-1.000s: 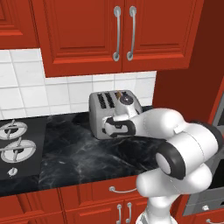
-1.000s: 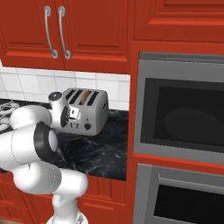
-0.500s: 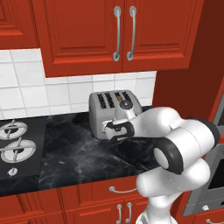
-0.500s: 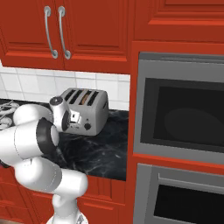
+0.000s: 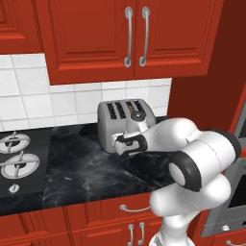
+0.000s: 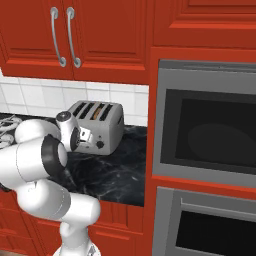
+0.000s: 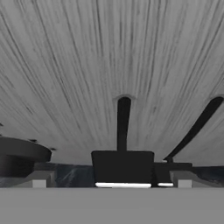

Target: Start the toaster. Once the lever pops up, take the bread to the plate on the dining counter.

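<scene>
Toaster, the boxy silver-grey one: its black lever sits dead centre between the spread-apart gripper fingers.

Glossy white rounded robot arm with dark joint rings

Bulbous white plastic shells are showing black bands at the joints, ending in a dark-faced hand.

One toaster, four slots, two burners
</scene>
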Motion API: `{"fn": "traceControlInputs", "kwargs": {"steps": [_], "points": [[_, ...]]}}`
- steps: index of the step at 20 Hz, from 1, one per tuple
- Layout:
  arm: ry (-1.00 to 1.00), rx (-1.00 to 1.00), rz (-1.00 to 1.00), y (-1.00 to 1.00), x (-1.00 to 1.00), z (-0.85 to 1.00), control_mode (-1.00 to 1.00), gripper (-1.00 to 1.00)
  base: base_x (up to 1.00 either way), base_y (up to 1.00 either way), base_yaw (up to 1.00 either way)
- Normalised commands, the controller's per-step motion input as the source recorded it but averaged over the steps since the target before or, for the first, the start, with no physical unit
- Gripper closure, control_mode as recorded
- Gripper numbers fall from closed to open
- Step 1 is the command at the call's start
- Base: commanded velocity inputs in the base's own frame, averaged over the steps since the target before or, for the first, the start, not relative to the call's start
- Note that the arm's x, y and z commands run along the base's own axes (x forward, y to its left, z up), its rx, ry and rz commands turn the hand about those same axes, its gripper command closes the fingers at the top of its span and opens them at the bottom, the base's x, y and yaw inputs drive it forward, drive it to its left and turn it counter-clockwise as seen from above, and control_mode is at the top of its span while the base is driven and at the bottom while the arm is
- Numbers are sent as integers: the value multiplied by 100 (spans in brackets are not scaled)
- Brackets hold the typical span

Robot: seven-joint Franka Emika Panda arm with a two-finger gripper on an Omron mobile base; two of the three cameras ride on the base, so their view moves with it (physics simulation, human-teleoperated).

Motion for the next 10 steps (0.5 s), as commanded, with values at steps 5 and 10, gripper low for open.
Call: {"fn": "traceControlInputs", "kwargs": {"steps": [5,10], "points": [[0,0,0,0,0,0,-100,-100,0,0,0],[0,0,0,0,0,0,-100,-100,0,0,0]]}}
